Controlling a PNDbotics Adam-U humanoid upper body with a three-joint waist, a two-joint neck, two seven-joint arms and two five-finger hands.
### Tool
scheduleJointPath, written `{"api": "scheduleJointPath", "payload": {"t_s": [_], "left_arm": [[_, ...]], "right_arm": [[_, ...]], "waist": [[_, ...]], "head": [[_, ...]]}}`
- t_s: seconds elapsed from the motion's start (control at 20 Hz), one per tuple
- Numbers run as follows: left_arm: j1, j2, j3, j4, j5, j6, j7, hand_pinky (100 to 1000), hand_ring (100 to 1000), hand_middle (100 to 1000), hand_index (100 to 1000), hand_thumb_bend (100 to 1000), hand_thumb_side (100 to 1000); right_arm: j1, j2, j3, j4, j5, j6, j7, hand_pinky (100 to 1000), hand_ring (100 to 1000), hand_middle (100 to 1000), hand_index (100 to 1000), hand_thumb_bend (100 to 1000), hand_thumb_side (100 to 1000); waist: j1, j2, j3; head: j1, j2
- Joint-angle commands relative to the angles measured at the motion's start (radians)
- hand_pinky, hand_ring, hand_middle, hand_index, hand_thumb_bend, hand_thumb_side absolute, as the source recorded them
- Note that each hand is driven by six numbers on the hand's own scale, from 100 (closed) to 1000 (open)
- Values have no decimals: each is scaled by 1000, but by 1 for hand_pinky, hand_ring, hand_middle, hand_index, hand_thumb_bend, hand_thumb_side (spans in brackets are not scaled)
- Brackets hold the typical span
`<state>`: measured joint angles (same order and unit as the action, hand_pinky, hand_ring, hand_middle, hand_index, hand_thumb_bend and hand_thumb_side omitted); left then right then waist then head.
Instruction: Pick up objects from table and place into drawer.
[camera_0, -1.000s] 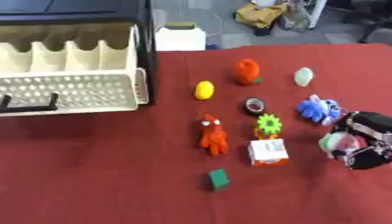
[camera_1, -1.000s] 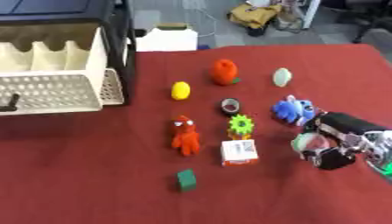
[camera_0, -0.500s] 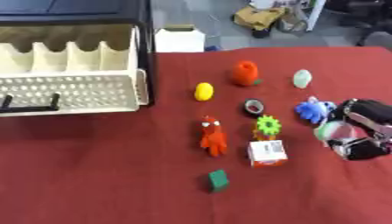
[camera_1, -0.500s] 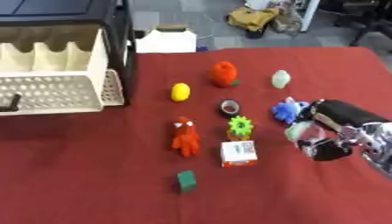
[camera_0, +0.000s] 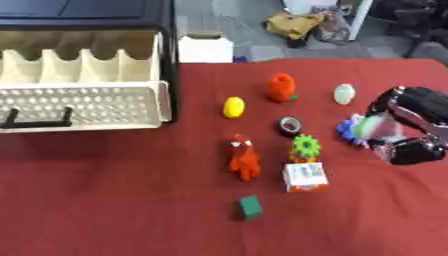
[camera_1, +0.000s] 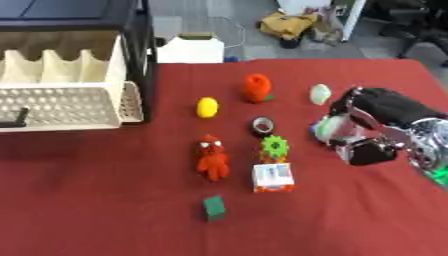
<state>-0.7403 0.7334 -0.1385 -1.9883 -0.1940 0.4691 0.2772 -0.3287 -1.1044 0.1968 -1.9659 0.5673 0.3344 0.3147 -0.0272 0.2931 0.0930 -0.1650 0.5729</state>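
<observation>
Moving up and inward along the right side of the red surface (camera_0: 105, 200) over the last second, the right hand (camera_0: 409, 125) had risen from just beside the blue toy (camera_0: 352, 131), its curled fingers over the toy's right side. A pale green and pink object showed at the fingers; blur made it hard to tell what it was, but the hand had closed on it. The toy lay where it had been, but the pick of the pale object looked done.

In the right eye view the same hand (camera_1: 376, 131) covered most of the blue toy, leaving only a sliver at its left edge. The open cream drawer (camera_1: 61, 97) sat well apart at the far left, holding none of the toys. The left hand did not show.
</observation>
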Motion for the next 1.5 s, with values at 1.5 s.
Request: {"api": "scheduleJointPath", "payload": {"t_s": [1.5], "left_arm": [[-23, 9, -9, -12, -7, -10, -27, 100, 100, 100, 752, 323, 1000]], "right_arm": [[-733, 275, 141, 208, 83, -6, 147, 144, 450, 453, 426, 100, 100]], "waist": [[-48, -49, 53]], "head": [[33, -4]]}}
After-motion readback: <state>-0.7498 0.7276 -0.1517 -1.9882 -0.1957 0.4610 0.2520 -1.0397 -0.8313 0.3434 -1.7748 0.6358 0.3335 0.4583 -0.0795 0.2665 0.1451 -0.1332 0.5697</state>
